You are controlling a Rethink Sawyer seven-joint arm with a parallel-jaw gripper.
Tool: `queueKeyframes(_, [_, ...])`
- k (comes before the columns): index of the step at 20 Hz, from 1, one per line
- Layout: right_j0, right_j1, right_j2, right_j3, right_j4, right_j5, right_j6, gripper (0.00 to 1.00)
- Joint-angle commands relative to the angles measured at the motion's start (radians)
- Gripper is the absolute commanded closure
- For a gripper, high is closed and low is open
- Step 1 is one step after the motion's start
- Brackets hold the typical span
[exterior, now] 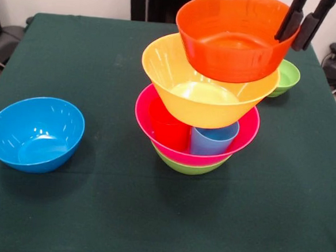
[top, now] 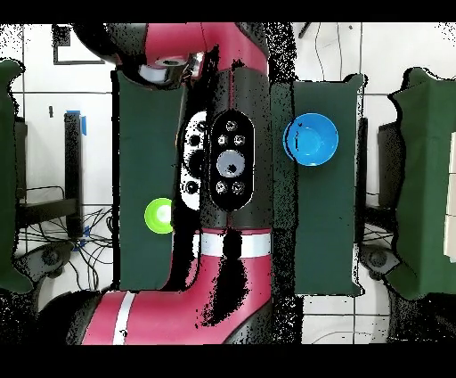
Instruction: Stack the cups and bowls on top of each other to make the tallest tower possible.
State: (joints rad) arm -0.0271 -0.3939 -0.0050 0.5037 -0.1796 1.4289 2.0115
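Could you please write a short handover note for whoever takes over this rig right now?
Claw: shut on the orange bowl's rim, holding it tilted above the tower.
Tower, bottom to top: green bowl, pink bowl holding a red cup and a light blue cup, then the yellow-orange bowl.
Loose on the table: blue bowl and a small green bowl.
Left: stack the orange bowl, then add the two loose bowls. The overhead view is blocked by the arm.
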Motion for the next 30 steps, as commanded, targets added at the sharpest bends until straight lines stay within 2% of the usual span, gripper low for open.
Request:
queueKeyframes(1, [0.026,-0.039,0.012,0.156,-0.038,-0.048,-0.047,1.00])
queueKeyframes(13, [0.043,-0.072,-0.017,0.313,-0.036,-0.207,-0.016,1.00])
queueKeyframes(24, [0.033,-0.109,-0.030,0.468,-0.036,-0.364,-0.021,1.00])
queueKeyframes(30, [0.033,-0.119,-0.036,0.514,-0.041,-0.416,-0.015,1.00])
